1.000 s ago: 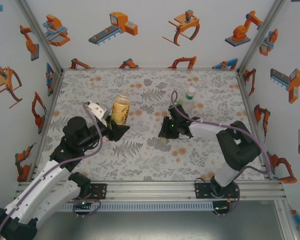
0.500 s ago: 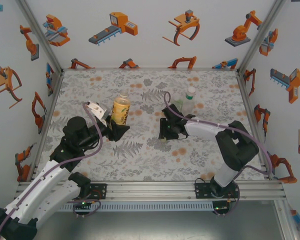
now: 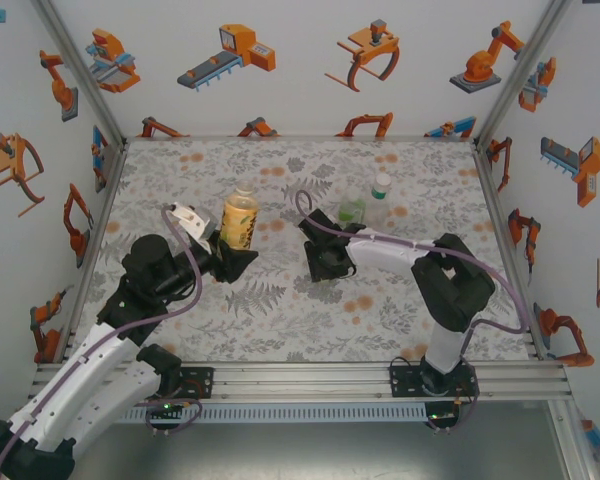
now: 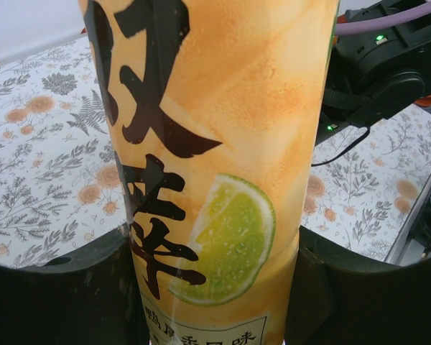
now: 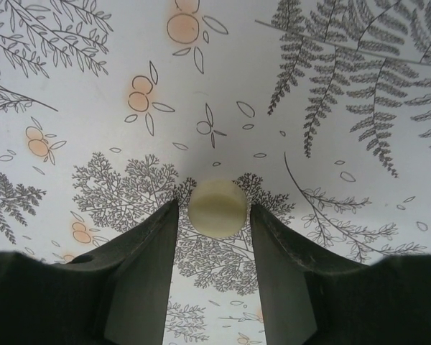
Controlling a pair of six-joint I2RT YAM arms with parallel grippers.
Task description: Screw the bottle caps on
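Working out from the near edge of the tabletop (image 3: 280,320), my left gripper (image 4: 215,287) sits left of centre, clamped on the lower body of the amber bottle (image 3: 241,218). The wrist view shows a dark finger pressed against each side of the lime-printed label, and the bottle stands upright. It has not budged over the last second, which is what I want from the holding arm. The change is on the other side. My right gripper (image 5: 214,215) was right of centre a second ago and has since shifted only slightly left, so it still sits just right of centre, some way right of the amber bottle. Its jaws stand a little apart with the pale cap (image 5: 217,208) right between the fingertips. A thin sliver of floral pattern shows on either side, so I cannot tell whether the cap is pinched or only bracketed. My read is that the cap is on its way to the held bottle. The next step would be to lift it over the neck, square it and start turning. If the pinch is loose, it could drop or cock on the thread. Farther back, towards the far right corner, the squat green bottle (image 3: 352,211) and the clear bottle (image 3: 380,195) stand close together, untouched.
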